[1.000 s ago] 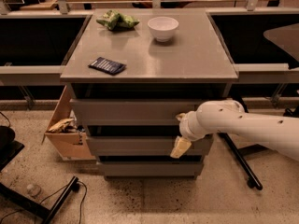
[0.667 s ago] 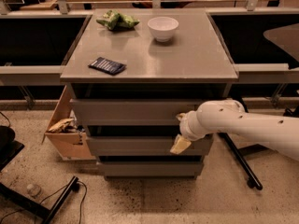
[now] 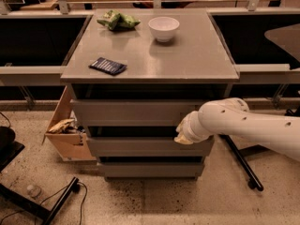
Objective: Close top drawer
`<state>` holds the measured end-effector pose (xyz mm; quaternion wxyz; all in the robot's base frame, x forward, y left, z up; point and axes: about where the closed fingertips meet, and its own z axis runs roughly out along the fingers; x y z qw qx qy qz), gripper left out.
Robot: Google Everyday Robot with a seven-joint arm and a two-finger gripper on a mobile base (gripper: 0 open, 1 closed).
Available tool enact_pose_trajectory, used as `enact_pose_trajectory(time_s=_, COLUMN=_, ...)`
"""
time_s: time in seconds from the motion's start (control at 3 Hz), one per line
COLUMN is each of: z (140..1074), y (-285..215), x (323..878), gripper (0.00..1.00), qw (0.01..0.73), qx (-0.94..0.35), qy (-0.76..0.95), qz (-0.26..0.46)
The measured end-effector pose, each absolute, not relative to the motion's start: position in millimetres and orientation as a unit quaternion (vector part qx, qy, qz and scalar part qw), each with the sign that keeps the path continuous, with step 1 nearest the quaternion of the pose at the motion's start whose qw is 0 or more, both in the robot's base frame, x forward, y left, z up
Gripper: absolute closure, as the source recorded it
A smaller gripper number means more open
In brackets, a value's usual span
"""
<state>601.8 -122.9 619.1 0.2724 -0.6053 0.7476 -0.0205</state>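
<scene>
The top drawer (image 3: 131, 112) is the tallest grey front of the cabinet, just under the countertop (image 3: 197, 64). A dark gap shows above it, and its flat front stands a little forward of the two slimmer fronts below. My gripper (image 3: 182, 136) is at the end of my white arm (image 3: 243, 125), which reaches in from the right. It sits against the lower right corner of the top drawer's front, over the gap above the middle drawer.
On the countertop are a white bowl (image 3: 163, 28), a green snack bag (image 3: 117, 20) and a dark blue packet (image 3: 108, 65). A tan wooden bin (image 3: 65, 137) stands open at the cabinet's left. A black cable and stand (image 3: 51, 205) and a black leg (image 3: 241, 161) lie on the floor.
My gripper's tan tip has risen slightly and moved closer to the top drawer's front. The drawer front and the things on the countertop have not visibly moved.
</scene>
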Motion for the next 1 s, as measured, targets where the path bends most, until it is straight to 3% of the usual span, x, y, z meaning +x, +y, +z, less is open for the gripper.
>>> enact_pose_trajectory(time_s=0.33, z=668.9, y=-149.1, x=578.8, gripper=0.89, qw=0.234, qx=-0.594, qy=0.767, qz=-0.067)
enact_pose_trajectory(time_s=0.67, z=761.0, y=-171.7, x=576.0, gripper=1.00, qw=0.221, qx=-0.565, qy=0.784, qz=-0.131)
enact_pose_trajectory(time_s=1.0, z=830.1, y=-206.8, x=550.3, gripper=1.00, qw=0.204, qx=-0.526, qy=0.810, qz=-0.161)
